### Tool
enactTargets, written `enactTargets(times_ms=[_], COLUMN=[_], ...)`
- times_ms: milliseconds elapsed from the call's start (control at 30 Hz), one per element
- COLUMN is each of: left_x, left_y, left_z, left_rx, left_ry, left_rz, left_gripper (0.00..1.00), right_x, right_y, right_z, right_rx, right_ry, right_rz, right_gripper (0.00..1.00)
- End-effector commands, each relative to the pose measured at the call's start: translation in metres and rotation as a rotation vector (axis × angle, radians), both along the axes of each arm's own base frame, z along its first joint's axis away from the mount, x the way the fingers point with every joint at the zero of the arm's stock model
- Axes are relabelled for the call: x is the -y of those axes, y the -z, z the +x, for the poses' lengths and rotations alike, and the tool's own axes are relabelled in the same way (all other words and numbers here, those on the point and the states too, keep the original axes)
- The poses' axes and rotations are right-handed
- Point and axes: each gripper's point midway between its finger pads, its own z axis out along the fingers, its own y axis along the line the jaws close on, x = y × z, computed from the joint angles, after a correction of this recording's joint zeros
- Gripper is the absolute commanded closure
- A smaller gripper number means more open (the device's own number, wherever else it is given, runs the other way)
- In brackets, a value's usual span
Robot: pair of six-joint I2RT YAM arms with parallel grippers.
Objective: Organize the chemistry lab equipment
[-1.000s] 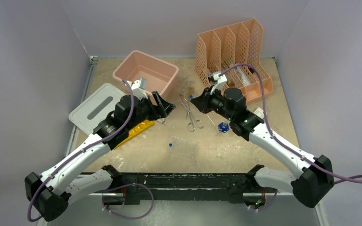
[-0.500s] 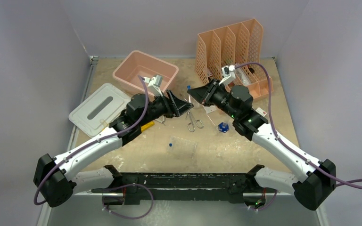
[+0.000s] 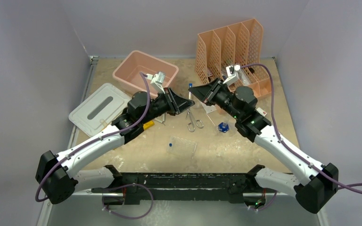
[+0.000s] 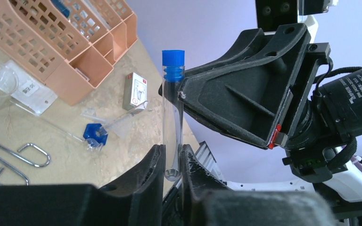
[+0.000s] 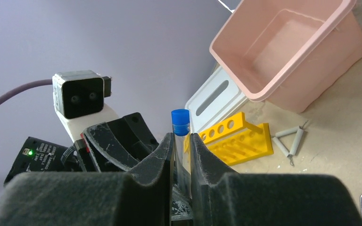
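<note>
- Top view: found left tool (image 3: 185, 104) and right tool (image 3: 195, 91) meeting tip to tip above the middle of the counter (image 3: 245, 146), both pinching one blue-capped vial (image 3: 190, 85) between them, cap uppermost.
- Same view: logged metal tongs (image 3: 192, 120) flat on the counter just base-side of both tools, clear plastic tray (image 3: 186, 147) farther toward the bases, and yellow rack (image 3: 147, 125) mostly hidden under the left arm.
- Left wrist view: saw left tool (image 4: 172, 153) pressed onto the rounded lower end of the vial (image 4: 173, 117), cap at the far end. Noted the right tool's tip gripping the vial just below the cap.
- Same view: noted tongs handles (image 4: 23, 155) and small blue piece (image 4: 95, 133) left of the tool, with peach file holder (image 4: 75, 47) beyond them.
- Right wrist view: saw right tool (image 5: 181, 141) clamped on the clear body of the vial (image 5: 180, 123), cap sticking out past the fingertips, left tool's black body close on the left.
- Same view: logged yellow rack (image 5: 235, 139) and wire triangle (image 5: 287, 139) lying right of the tool, right next to each other, with pink tub (image 5: 292, 52) and grey lid (image 5: 217, 96) beyond.
</note>
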Motion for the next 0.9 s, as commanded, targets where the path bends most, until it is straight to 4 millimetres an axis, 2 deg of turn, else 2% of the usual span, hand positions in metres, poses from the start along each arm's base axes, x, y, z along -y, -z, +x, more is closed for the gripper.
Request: enactTargets(times_ms=[0, 100, 167, 233, 300, 533, 633, 700, 833, 867], left_x=[0.004, 0.005, 0.002, 0.0, -0.003, -0.009, -0.009, -0.008, -0.009, -0.009], left_y=[-0.043, -0.036, -0.03, -0.026, -0.025, -0.016, -0.013, -0.014, -0.011, -0.009], left_z=[-0.001, -0.002, -0.003, -0.007, -0.013, -0.04, -0.051, -0.057, -0.065, -0.067], left_rx=[0.108, 0.118, 0.141, 0.178, 0.221, 0.326, 0.337, 0.343, 0.352, 0.356], left_ry=[0.019, 0.031, 0.034, 0.056, 0.082, 0.231, 0.297, 0.335, 0.38, 0.39], left_rz=[-0.09, -0.057, -0.007, 0.044, 0.093, 0.244, 0.266, 0.265, 0.27, 0.274], left_gripper=[0.99, 1.0, 1.0, 1.0, 1.0, 1.0, 1.0, 1.0, 1.0, 1.0], right_x=[0.003, 0.001, 0.004, 0.011, 0.019, 0.022, 0.022, 0.02, 0.017, 0.018], right_y=[-0.024, -0.025, -0.018, -0.013, -0.01, -0.004, -0.002, -0.002, -0.008, -0.01], right_z=[-0.011, -0.015, -0.02, -0.025, -0.031, -0.048, -0.055, -0.059, -0.068, -0.069], right_rx=[0.059, 0.073, 0.081, 0.083, 0.074, 0.017, -0.018, -0.033, -0.016, -0.017], right_ry=[-0.023, -0.048, -0.063, -0.057, -0.049, -0.134, -0.162, -0.186, -0.226, -0.227], right_rz=[0.066, 0.041, -0.032, -0.104, -0.155, -0.278, -0.299, -0.297, -0.268, -0.263], right_gripper=[0.83, 0.75, 0.52, 0.41, 0.36, 0.31, 0.33, 0.37, 0.58, 0.59])
